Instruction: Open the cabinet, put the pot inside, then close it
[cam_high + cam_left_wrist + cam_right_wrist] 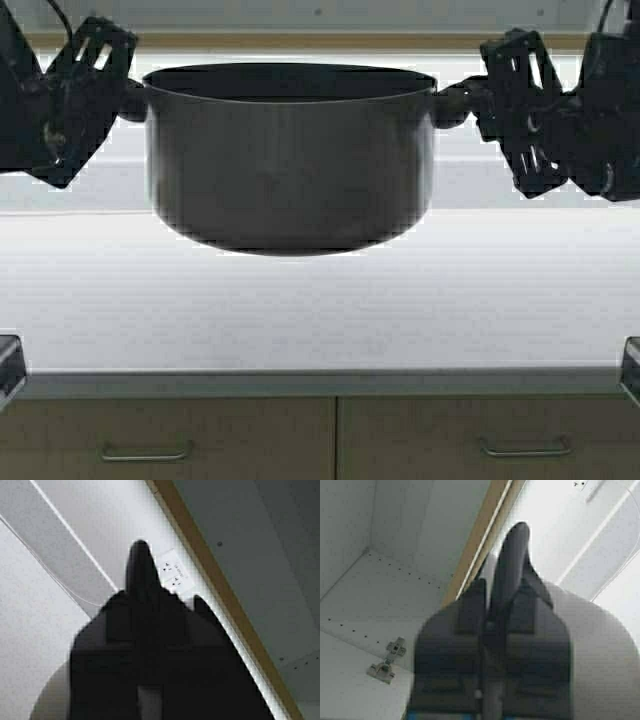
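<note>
pot held aloft over the counter

white counter (320,300) lies under the raised pot (290,160); drawers (170,440) sit below. left gripper (112,92) and right gripper (478,100) clamp its side handles. only the right wrist view shows the open cabinet (385,595) and its hinge (385,665).

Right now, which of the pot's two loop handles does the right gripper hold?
The right gripper holds the pot's right-side handle; the left gripper clamps the opposite handle, lifting it above the counter.
</note>
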Motion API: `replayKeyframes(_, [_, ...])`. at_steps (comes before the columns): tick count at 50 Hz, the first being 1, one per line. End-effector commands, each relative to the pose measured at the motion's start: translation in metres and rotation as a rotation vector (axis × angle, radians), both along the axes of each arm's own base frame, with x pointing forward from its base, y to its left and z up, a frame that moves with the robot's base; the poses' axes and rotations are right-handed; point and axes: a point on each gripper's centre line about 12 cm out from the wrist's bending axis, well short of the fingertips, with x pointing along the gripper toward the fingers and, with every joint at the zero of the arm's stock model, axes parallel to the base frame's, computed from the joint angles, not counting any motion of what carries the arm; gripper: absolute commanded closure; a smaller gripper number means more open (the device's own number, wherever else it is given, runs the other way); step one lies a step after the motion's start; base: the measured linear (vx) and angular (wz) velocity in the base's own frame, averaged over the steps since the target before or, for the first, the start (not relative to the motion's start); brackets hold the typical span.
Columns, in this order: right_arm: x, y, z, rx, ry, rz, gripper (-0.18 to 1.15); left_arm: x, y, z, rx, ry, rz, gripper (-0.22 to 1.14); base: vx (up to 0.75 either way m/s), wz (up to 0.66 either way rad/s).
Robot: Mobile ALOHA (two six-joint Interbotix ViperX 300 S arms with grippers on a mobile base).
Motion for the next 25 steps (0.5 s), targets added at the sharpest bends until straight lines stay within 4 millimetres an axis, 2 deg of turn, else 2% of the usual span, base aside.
replayKeyframes(1, [-0.014, 0.026, 0.029, 0.031, -0.097, 0.104, 0.9, -0.013, -0.03, 0.023, 0.037, -0.054, -0.114, 0.89, 0.0, 0.0])
replayKeyframes(25, [-0.021, 0.02, 0.071, 0.039, -0.106, 0.102, 0.9, -0.018, -0.043, 0.072, 0.032, -0.113, -0.154, 0.89, 0.0, 0.0])
